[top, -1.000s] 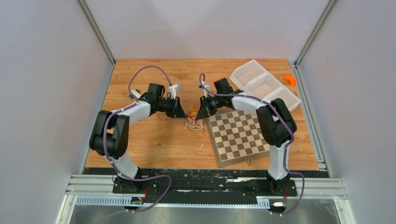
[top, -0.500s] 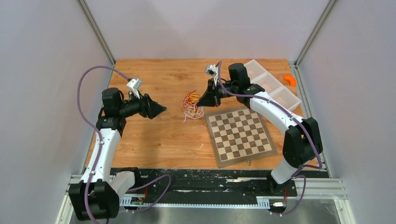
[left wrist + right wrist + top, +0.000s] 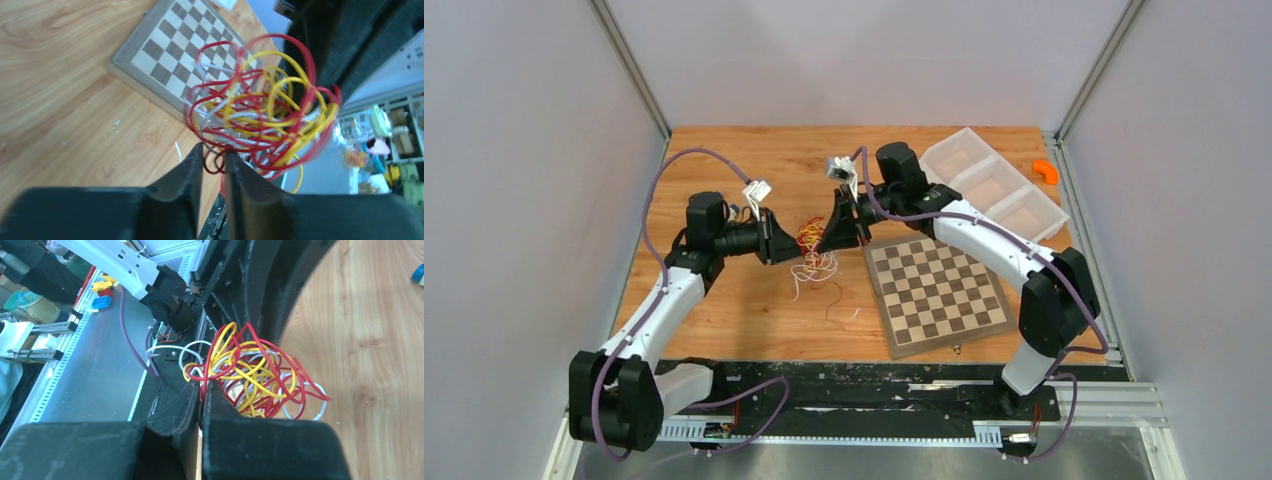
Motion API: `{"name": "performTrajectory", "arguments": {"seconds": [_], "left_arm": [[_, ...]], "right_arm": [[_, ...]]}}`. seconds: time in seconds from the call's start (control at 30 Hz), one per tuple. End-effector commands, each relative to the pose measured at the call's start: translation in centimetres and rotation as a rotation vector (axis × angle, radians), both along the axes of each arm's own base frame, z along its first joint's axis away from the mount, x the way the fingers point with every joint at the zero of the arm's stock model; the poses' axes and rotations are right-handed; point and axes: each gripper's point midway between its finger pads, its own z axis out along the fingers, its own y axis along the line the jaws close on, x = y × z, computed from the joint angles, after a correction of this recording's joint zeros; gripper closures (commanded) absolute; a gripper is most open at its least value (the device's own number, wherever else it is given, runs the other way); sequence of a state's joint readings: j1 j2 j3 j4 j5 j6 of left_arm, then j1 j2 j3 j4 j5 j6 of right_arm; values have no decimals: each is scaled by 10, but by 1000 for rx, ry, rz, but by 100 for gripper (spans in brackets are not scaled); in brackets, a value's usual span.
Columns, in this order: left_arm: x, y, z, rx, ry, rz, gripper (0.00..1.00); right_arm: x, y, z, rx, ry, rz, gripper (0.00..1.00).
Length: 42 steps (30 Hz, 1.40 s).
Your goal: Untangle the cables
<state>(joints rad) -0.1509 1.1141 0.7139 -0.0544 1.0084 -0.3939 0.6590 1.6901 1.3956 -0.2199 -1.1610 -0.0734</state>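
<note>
The cables (image 3: 809,238) are a tangled bunch of thin red, yellow and white wires, lifted off the table between the two grippers. White strands hang from the bunch toward the wood. My right gripper (image 3: 822,240) is shut on a red strand at the bunch's edge (image 3: 206,387); the bunch (image 3: 250,372) spreads just beyond its tips. My left gripper (image 3: 792,247) is at the bunch's left side. Its jaws (image 3: 214,152) stand a narrow gap apart, with dark red loops of the bunch (image 3: 260,105) lying between the tips.
A chessboard (image 3: 939,290) lies right of the bunch and shows in the left wrist view (image 3: 170,60). A white divided tray (image 3: 994,160) stands at the back right, with an orange piece (image 3: 1046,170) beyond it. A dark red wire (image 3: 829,300) hangs from the bunch above the wood.
My left arm has swung right, from well clear to the bunch's left side. My right gripper has carried the bunch slightly left. A dark red wire now hangs from the bunch.
</note>
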Motion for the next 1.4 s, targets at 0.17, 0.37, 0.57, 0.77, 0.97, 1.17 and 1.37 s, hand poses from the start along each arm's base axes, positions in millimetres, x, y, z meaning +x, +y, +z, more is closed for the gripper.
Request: {"name": "performTrajectory", "arguments": {"seconds": [0.17, 0.37, 0.57, 0.77, 0.97, 1.17, 1.37], "left_arm": [[-3, 55, 32, -107, 64, 143, 100], [15, 146, 22, -63, 84, 522, 100], [11, 211, 12, 29, 94, 752, 100], [6, 255, 2, 211, 70, 846, 100], [-13, 294, -28, 503, 138, 950, 100], [-34, 325, -62, 723, 204, 928, 100], [-35, 316, -74, 743, 150, 821, 100]], "right_arm": [[85, -25, 10, -1, -38, -237, 100], [142, -59, 4, -49, -53, -467, 100], [171, -86, 10, -53, -34, -582, 100], [191, -105, 15, -57, -68, -660, 100], [219, -129, -3, -107, -71, -772, 100], [235, -157, 3, -94, -75, -819, 100], [196, -125, 10, -16, 6, -581, 100]]}}
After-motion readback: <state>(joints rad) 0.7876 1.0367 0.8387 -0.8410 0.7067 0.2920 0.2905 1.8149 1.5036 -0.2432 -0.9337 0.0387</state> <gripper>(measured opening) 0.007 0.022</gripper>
